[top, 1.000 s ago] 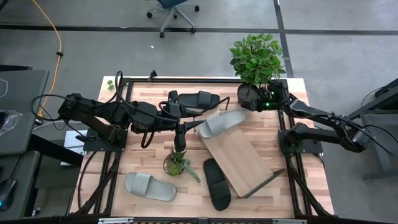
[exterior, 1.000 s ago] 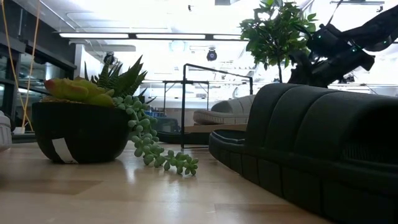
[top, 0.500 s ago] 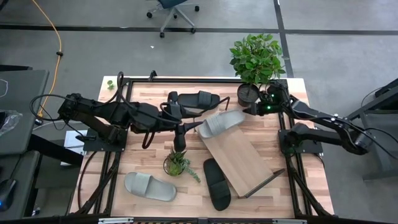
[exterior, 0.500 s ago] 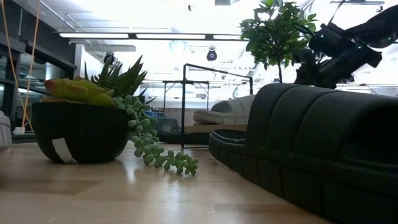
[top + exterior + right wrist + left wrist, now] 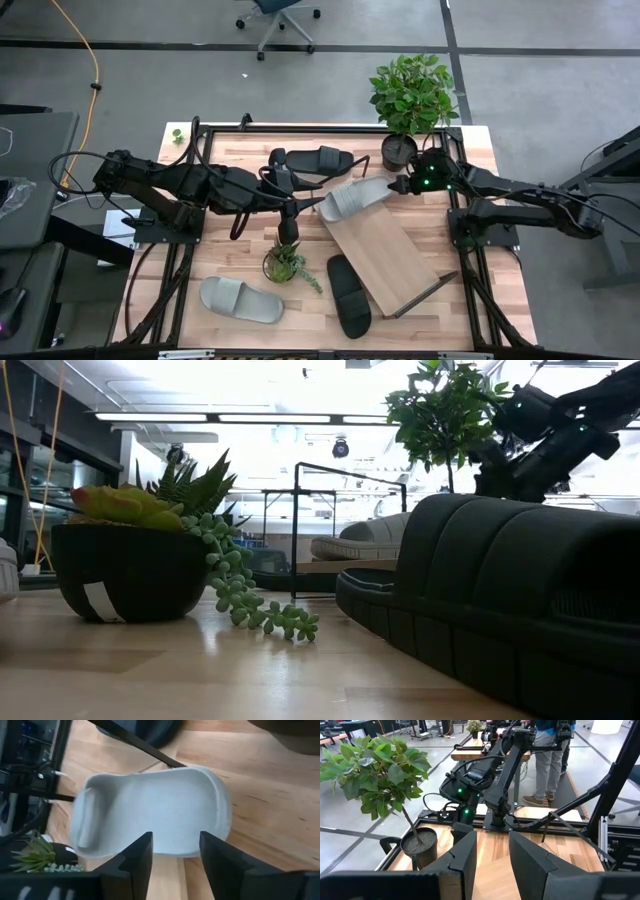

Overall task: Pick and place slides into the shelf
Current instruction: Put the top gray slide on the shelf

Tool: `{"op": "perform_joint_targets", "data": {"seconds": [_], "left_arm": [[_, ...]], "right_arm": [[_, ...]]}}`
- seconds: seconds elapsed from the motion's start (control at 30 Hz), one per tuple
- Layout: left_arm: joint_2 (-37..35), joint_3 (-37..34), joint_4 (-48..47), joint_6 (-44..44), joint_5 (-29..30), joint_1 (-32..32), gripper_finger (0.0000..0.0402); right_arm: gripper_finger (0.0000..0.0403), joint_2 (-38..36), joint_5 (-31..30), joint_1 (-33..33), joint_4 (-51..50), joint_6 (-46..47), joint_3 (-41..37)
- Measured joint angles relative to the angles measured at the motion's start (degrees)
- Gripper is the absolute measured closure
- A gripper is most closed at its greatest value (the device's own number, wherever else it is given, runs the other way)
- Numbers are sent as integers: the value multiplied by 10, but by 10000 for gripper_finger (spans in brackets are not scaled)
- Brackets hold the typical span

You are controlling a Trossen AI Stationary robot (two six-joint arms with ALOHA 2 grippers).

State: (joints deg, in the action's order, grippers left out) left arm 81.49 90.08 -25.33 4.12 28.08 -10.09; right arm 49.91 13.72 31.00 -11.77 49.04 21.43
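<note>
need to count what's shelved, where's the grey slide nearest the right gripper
In the high view the grey slide lies at the shelf's far end, just left of the right gripper, with a black slide beyond it.

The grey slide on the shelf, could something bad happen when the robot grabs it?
Maybe. The grey slide lies at the top edge of the slanted shelf, so a nudge from the right gripper, open above its end, might tip it off. The potted tree stands close behind that arm and could get bumped.
</note>
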Motion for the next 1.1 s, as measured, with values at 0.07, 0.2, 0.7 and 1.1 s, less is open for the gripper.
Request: {"op": "perform_joint_targets", "data": {"seconds": [0.07,0.2,0.7,1.1], "left_arm": [[0,0,-2,0,0,0,300],[0,0,-2,0,0,0,300],[0,0,-3,-11,-4,0,300],[0,0,-17,-13,-17,0,300]], "right_arm": [[274,-12,-14,-6,-3,2,0],[321,-38,-56,-12,-30,21,0],[401,-21,-107,-1,-66,20,0],[401,23,-107,2,-46,25,0]]}}
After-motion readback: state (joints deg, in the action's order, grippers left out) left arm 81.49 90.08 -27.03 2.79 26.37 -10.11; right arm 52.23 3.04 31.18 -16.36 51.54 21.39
